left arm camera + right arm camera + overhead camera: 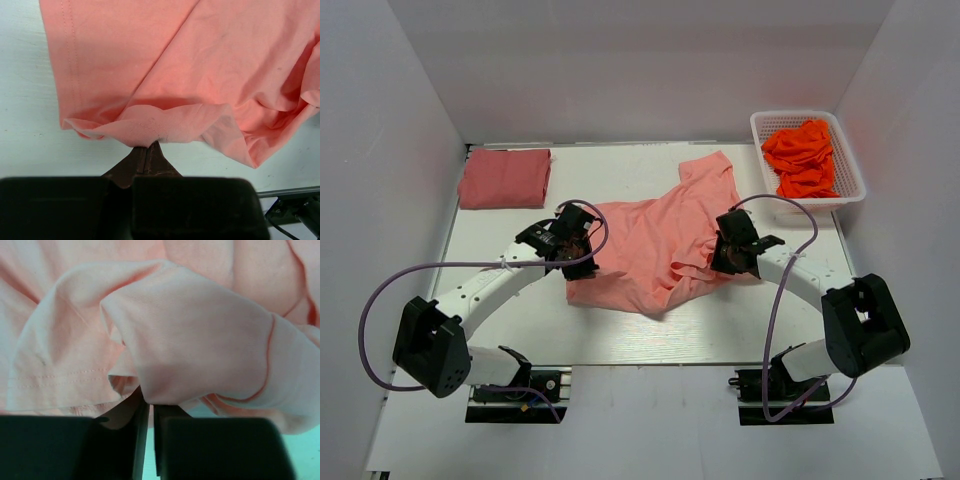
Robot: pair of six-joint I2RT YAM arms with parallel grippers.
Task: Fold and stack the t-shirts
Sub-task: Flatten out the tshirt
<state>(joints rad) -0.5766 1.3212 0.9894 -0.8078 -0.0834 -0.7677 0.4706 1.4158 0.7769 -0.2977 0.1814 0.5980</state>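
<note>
A light salmon-pink t-shirt point(650, 240) lies rumpled and partly spread in the middle of the table. My left gripper point(586, 250) is at its left edge, shut on a fold of the hem point(148, 146). My right gripper point(718, 255) is at the shirt's right side. Its jaws stand nearly together, with a bunched fold of the same shirt point(190, 330) pinched at the tips point(150, 402) and draped over them. A darker rose-red t-shirt point(504, 178) lies folded flat at the back left corner.
A white mesh basket point(795, 114) at the back right holds crumpled bright orange cloth point(802, 155). White walls close in the table on three sides. Purple cables loop beside both arms.
</note>
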